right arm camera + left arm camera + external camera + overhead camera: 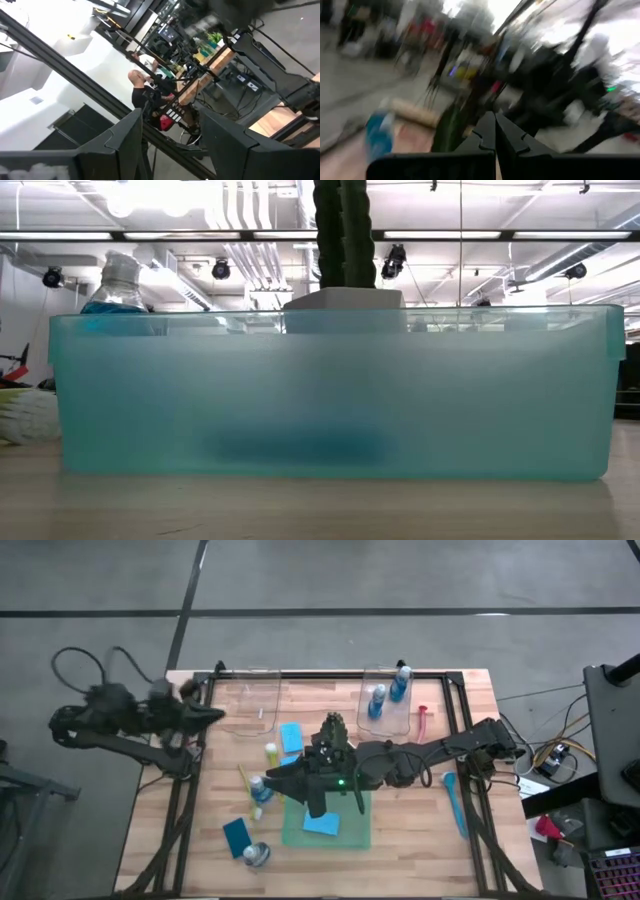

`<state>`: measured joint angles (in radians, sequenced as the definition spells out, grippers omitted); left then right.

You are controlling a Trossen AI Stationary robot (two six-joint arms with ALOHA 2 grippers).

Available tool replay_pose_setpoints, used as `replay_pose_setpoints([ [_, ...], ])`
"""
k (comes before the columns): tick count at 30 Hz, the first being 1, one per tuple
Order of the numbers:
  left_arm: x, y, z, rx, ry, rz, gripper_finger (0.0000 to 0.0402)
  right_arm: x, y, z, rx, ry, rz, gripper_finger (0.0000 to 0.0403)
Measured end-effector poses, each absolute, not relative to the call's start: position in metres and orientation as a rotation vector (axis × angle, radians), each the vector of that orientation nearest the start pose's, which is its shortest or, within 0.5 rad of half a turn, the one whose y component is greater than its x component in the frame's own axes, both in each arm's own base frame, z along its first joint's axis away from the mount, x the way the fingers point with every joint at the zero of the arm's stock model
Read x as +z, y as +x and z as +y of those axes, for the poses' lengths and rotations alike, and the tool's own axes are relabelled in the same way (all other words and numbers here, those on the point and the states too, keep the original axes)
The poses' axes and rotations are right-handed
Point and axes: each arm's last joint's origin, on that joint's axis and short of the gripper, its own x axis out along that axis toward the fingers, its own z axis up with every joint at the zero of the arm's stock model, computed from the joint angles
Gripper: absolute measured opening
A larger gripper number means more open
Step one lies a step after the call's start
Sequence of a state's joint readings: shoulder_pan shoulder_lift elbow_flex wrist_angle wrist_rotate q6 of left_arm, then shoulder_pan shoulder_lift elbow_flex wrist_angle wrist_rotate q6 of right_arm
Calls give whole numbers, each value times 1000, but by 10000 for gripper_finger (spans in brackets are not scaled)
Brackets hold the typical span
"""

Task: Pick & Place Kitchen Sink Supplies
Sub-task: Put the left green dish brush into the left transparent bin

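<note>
So far two bottles (388,692) sit in the far right bin (385,726) and one sponge (321,824) lies in the green tray (364,837). The right gripper (312,802) hovers over that tray, fingers spread and empty; the left gripper (215,715), clenched, moves at the far left. Several brushes, bottles and sponges remain loose on the table (420,850)

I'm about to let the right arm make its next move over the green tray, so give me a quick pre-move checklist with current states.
1. Right gripper open: ok.
2. Right gripper carrying nothing: ok, its wrist view shows none.
3. Left gripper shut and parked at the table's left edge: not ok, it is still moving.
4. Blue sponge already lying in the green tray: ok.
5. Right arm clear of the plant: not ok, it passes right beside it.
6. Right fingertip height above the tray: well clear.
</note>
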<state>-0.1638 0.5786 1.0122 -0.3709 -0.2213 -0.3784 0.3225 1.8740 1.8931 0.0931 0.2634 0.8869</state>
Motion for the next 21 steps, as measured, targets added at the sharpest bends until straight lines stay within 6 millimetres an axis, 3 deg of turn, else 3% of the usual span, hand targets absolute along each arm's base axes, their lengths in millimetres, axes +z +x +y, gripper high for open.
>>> replay_pose_setpoints([
  [5, 388, 90, -9, 64, -383, 164, 33, 433, 416, 132, 121, 889, -73, 196],
  [13, 349, 78, -9, 93, -246, 615, 161, 437, 413, 131, 140, 820, -72, 188],
  [17, 339, 88, -12, 23, -104, 756, 201, 437, 412, 131, 148, 784, -71, 182],
  [21, 329, 102, -15, -34, -4, 889, 211, 437, 412, 131, 156, 778, -69, 177],
])
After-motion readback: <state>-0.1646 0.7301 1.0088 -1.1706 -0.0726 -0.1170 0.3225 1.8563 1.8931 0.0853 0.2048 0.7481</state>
